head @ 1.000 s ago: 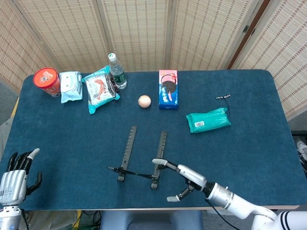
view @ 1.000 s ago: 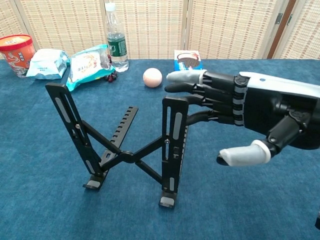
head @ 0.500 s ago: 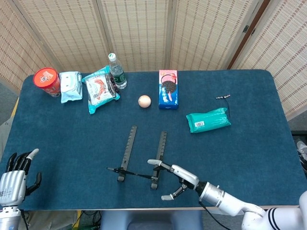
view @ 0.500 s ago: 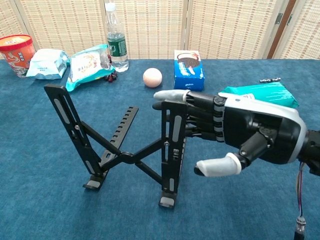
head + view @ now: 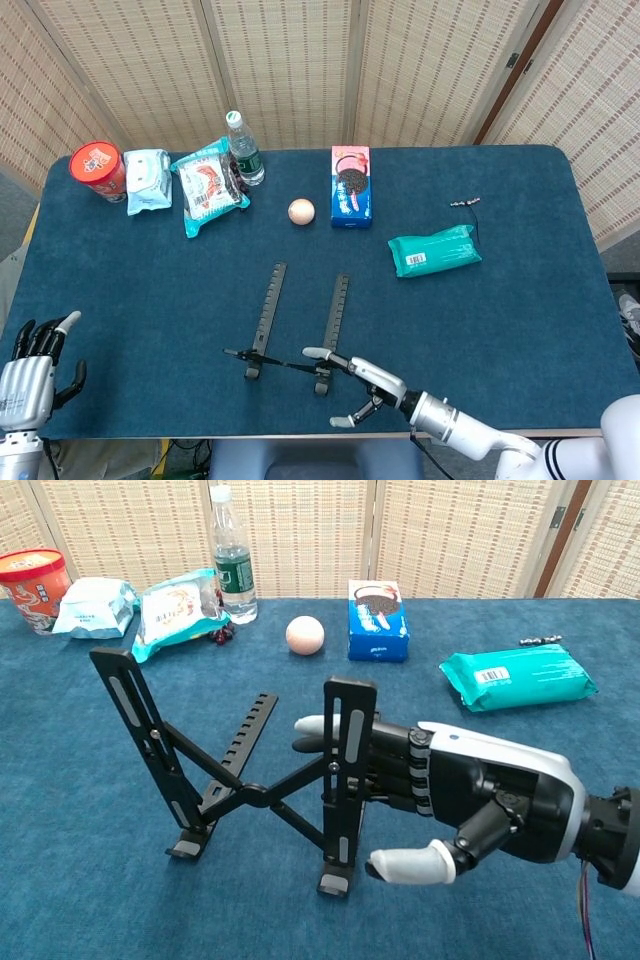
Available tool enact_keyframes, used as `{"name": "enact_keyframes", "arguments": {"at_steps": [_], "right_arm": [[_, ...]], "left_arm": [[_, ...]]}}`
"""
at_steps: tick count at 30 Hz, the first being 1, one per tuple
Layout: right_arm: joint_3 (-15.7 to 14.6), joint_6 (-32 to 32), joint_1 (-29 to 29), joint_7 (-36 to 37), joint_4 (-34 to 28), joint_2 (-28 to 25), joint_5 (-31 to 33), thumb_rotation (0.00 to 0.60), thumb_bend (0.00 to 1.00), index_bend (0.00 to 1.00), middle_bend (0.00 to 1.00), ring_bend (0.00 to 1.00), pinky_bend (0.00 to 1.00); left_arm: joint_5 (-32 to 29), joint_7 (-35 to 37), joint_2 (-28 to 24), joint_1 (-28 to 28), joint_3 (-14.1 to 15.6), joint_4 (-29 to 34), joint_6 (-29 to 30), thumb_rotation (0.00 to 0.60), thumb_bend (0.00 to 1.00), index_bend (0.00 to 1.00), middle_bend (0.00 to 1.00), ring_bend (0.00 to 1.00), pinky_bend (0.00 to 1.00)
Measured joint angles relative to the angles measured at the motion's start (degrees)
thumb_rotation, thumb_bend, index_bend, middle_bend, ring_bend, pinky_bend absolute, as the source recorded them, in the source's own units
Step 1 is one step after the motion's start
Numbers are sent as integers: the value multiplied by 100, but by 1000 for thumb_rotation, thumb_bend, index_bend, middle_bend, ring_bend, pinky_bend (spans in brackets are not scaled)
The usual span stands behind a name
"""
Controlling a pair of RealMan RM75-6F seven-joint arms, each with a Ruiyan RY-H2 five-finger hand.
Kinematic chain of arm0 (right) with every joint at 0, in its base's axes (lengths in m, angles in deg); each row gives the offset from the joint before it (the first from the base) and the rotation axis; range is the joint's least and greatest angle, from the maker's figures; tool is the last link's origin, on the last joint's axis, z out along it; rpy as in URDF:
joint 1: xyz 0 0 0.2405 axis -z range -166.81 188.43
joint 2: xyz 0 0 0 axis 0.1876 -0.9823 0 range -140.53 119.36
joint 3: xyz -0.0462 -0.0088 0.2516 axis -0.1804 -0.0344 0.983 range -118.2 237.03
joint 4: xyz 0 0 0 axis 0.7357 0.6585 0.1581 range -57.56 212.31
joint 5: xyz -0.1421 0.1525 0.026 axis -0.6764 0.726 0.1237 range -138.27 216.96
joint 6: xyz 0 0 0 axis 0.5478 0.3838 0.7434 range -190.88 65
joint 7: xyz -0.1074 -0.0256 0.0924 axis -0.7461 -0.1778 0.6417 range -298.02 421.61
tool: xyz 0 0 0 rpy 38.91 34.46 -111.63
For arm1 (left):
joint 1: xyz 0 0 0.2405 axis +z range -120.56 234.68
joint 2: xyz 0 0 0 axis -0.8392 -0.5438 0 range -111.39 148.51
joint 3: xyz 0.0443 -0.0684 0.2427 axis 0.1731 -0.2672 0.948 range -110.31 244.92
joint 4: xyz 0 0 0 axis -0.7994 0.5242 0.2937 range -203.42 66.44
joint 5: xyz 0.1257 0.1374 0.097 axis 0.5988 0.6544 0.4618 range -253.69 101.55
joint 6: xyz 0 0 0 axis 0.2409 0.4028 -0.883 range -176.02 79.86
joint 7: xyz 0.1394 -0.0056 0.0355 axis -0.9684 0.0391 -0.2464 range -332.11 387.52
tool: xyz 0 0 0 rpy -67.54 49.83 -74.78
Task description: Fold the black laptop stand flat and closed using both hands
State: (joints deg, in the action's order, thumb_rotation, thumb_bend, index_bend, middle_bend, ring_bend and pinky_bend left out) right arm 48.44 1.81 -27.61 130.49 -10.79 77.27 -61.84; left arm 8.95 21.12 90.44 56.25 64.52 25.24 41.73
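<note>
While the laptop stand [image 5: 240, 770] stands unfolded on the desk [image 5: 520, 320], the right robot hand [image 5: 470, 800] reaches behind its right upright, fingers spread, grasping nothing. The left robot hand [image 5: 35, 365] hangs released off the desk's corner.

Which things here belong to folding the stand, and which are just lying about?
For the job: laptop stand, right hand, left hand.
Lying about: water bottle, red cup, snack bags, ball, biscuit box, teal packet.

No legible words, brands or numbers anywhere. Only a barcode sticker, unreadable, on the teal packet [image 5: 517, 675] at three o'clock, plus blurred print on the blue biscuit box [image 5: 378, 618] and bottle label [image 5: 232, 568] toward twelve.
</note>
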Motion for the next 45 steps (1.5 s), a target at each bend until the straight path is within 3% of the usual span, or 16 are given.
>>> {"name": "enact_keyframes", "arguments": {"at_steps": [22, 39, 45], "right_arm": [[-62, 123, 201, 94, 93, 164, 170, 600, 152, 0, 55, 0, 57], [-280, 229, 147, 1871, 291, 276, -21, 600, 172, 0, 52, 0, 53], [-319, 299, 133, 1989, 375, 300, -72, 600, 171, 0, 51, 0, 53]], "left_arm": [[5, -29, -17, -12, 18, 15, -38, 600, 463, 125, 175, 134, 0], [32, -101, -39, -26, 27, 83, -44, 600, 463, 125, 175, 134, 0], [39, -118, -40, -36, 30, 102, -57, 600, 463, 125, 175, 134, 0]]}}
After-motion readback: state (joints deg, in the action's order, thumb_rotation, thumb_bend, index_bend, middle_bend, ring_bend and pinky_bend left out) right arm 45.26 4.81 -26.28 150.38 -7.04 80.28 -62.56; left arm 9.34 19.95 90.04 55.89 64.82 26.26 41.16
